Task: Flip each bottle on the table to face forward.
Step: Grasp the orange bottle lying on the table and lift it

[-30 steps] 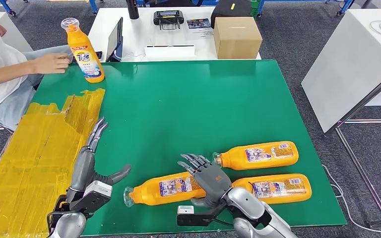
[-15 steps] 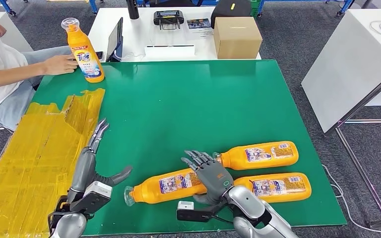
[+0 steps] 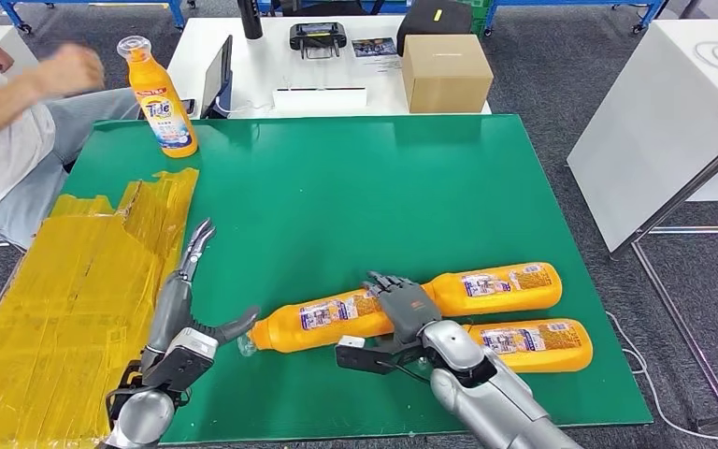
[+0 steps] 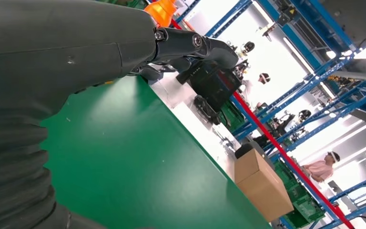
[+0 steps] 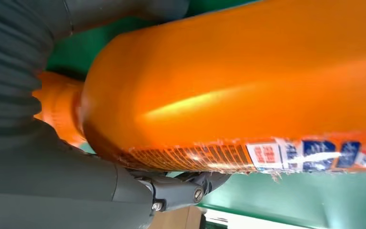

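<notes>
Now your right robot hand point(image 3: 404, 307) has wrapped around the nearest bottle point(image 3: 323, 320): that bottle still lies flat, at about the same slant as a second ago, its end meeting the neck of the far bottle point(image 3: 495, 288). That reads as the flip not being under way yet, label not yet turned forward. Your left robot hand point(image 3: 187, 299) holds nothing, fingers spread, thumb close to the held bottle's clear cap. The person's hand point(image 3: 73, 67) has lifted away from the upright Tide bottle point(image 3: 157, 97) at the bench's point(image 3: 355, 196) far corner. All bottles are glossy orange plastic, rounded and slick, with paper-like labels; the bench top is matte green.
</notes>
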Action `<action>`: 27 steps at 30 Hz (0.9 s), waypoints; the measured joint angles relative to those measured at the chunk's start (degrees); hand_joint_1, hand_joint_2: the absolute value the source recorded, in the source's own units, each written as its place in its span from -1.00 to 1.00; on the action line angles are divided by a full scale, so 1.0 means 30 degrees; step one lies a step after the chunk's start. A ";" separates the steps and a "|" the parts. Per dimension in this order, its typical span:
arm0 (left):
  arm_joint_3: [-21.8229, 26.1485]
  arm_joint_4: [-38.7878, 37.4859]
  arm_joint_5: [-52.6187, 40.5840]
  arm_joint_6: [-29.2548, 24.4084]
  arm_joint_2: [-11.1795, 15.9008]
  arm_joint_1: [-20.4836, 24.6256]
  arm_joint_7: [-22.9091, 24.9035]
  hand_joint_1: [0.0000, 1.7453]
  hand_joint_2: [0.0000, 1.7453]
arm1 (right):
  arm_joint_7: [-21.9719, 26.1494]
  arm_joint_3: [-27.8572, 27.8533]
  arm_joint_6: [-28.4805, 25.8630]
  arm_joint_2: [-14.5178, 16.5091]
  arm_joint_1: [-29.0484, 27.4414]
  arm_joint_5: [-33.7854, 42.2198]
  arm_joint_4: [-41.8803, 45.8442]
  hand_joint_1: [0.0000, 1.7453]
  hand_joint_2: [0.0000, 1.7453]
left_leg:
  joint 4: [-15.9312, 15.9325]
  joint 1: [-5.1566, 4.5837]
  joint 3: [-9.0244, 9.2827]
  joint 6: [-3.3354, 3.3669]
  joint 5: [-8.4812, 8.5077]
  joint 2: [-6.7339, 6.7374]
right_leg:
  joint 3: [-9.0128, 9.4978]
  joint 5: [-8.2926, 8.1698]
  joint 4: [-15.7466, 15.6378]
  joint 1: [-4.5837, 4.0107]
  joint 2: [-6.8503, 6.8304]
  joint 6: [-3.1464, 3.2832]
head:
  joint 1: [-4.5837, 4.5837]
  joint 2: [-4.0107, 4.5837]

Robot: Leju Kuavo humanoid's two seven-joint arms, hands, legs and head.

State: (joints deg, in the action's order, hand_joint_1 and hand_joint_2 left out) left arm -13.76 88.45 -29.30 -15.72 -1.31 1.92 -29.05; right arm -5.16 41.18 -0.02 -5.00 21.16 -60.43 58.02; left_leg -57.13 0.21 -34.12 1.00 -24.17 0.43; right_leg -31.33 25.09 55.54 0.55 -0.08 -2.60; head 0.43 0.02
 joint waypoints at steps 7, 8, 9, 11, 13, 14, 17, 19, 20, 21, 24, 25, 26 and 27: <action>-0.0266 -0.0328 0.0140 -0.0022 -0.0049 0.0134 -0.0009 -1.00 1.00 | 0.0155 0.0000 -0.0042 0.0521 0.0893 0.0571 -0.1534 0.93 1.00 | 0.0003 0.0001 0.0088 -0.0002 -0.0006 0.0007 | 0.0062 0.0002 -0.0007 0.0001 0.0000 0.0002 | 0.0002 0.0000; -0.0344 -0.0342 0.0155 -0.0035 -0.0051 0.0134 -0.0007 -1.00 1.00 | 0.0160 -0.0002 -0.0102 0.0566 0.0954 0.0630 -0.1675 0.96 1.00 | 0.0003 0.0001 0.0093 -0.0001 -0.0006 0.0003 | 0.0069 0.0002 -0.0007 0.0001 0.0000 0.0002 | 0.0002 0.0000; -0.0426 -0.0351 0.0168 -0.0051 -0.0051 0.0133 -0.0006 -1.00 1.00 | 0.0170 -0.0004 -0.0186 0.0615 0.1000 0.0663 -0.1808 0.98 1.00 | 0.0003 0.0001 0.0097 0.0000 -0.0004 -0.0001 | 0.0076 0.0001 -0.0007 0.0001 -0.0001 0.0002 | 0.0000 0.0000; -0.0546 -0.0364 0.0189 -0.0091 -0.0051 0.0133 -0.0005 -1.00 1.00 | 0.0188 -0.0007 -0.0370 0.0708 0.1058 0.0670 -0.2014 1.00 1.00 | 0.0003 0.0000 0.0104 0.0002 -0.0003 -0.0002 | 0.0093 0.0000 -0.0007 0.0002 -0.0001 0.0001 | 0.0000 0.0000; -0.0610 -0.0371 0.0233 -0.0124 -0.0051 0.0133 -0.0002 -1.00 1.00 | 0.0191 -0.0007 -0.0536 0.0800 0.1084 0.0619 -0.2160 1.00 1.00 | 0.0002 -0.0001 0.0113 0.0003 -0.0002 0.0002 | 0.0102 -0.0001 -0.0007 0.0003 0.0000 0.0000 | 0.0002 0.0000; -0.0619 -0.0377 0.0273 -0.0140 -0.0051 0.0132 0.0002 -1.00 1.00 | 0.0191 -0.0007 -0.0618 0.0845 0.1086 0.0577 -0.2211 1.00 1.00 | 0.0002 -0.0001 0.0116 0.0003 -0.0002 0.0003 | 0.0105 -0.0001 -0.0007 0.0003 0.0000 0.0000 | 0.0002 0.0000; -0.0626 -0.0410 0.0364 -0.0160 -0.0055 0.0132 0.0009 -1.00 1.00 | 0.0191 -0.0007 -0.0835 0.0958 0.1082 0.0472 -0.2280 1.00 1.00 | 0.0002 -0.0001 0.0119 0.0002 -0.0002 0.0003 | 0.0106 0.0000 -0.0007 0.0002 0.0001 0.0000 | 0.0002 0.0000; -0.0628 -0.0421 0.0368 -0.0160 -0.0058 0.0132 0.0009 -1.00 1.00 | 0.0191 -0.0007 -0.0875 0.0974 0.1080 0.0457 -0.2286 1.00 1.00 | 0.0002 -0.0001 0.0119 0.0002 -0.0003 0.0003 | 0.0105 0.0000 -0.0007 0.0002 0.0001 0.0001 | 0.0002 0.0000; -0.0628 -0.0421 0.0368 -0.0160 -0.0058 0.0132 0.0009 -1.00 1.00 | 0.0191 -0.0007 -0.0875 0.0974 0.1080 0.0457 -0.2286 1.00 1.00 | 0.0002 -0.0001 0.0119 0.0002 -0.0003 0.0003 | 0.0105 0.0000 -0.0007 0.0002 0.0001 0.0001 | 0.0002 0.0000; -0.0628 -0.0421 0.0368 -0.0160 -0.0058 0.0132 0.0009 -1.00 1.00 | 0.0191 -0.0007 -0.0875 0.0974 0.1080 0.0457 -0.2286 1.00 1.00 | 0.0002 -0.0001 0.0119 0.0002 -0.0003 0.0003 | 0.0105 0.0000 -0.0007 0.0002 0.0001 0.0001 | 0.0002 0.0000; -0.0628 -0.0424 0.0371 -0.0160 -0.0058 0.0132 0.0013 -1.00 1.00 | 0.0193 -0.0007 -0.0892 0.0987 0.1079 0.0445 -0.2289 1.00 1.00 | 0.0002 -0.0001 0.0119 0.0002 -0.0003 0.0003 | 0.0106 0.0000 -0.0007 0.0002 0.0001 0.0000 | 0.0002 0.0000; -0.0628 -0.0426 0.0375 -0.0160 -0.0058 0.0131 0.0014 -1.00 1.00 | 0.0195 -0.0007 -0.0903 0.0996 0.1079 0.0437 -0.2291 1.00 1.00 | 0.0002 -0.0001 0.0119 0.0002 -0.0003 0.0003 | 0.0105 0.0000 -0.0007 0.0002 0.0000 0.0000 | 0.0002 0.0000; -0.0627 -0.0430 0.0382 -0.0158 -0.0058 0.0129 0.0016 -1.00 1.00 | 0.0197 -0.0007 -0.0960 0.1021 0.1074 0.0408 -0.2294 1.00 1.00 | 0.0002 0.0000 0.0118 0.0002 -0.0003 0.0004 | 0.0105 0.0000 -0.0006 0.0001 0.0000 0.0001 | 0.0004 0.0000; -0.0627 -0.0431 0.0390 -0.0157 -0.0058 0.0127 0.0016 -1.00 1.00 | 0.0200 -0.0007 -0.1025 0.1044 0.1069 0.0377 -0.2296 1.00 1.00 | 0.0002 0.0000 0.0118 0.0002 -0.0003 0.0004 | 0.0104 0.0000 -0.0006 0.0001 0.0000 0.0001 | 0.0004 0.0000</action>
State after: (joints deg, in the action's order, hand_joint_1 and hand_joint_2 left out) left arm -15.64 87.15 -28.13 -16.18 -1.49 2.30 -29.00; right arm -4.56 41.16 -3.10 -1.87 24.36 -59.30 51.13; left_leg -57.13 0.21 -33.77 1.00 -24.18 0.44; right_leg -31.02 25.09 55.52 0.55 -0.08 -2.60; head 0.44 0.02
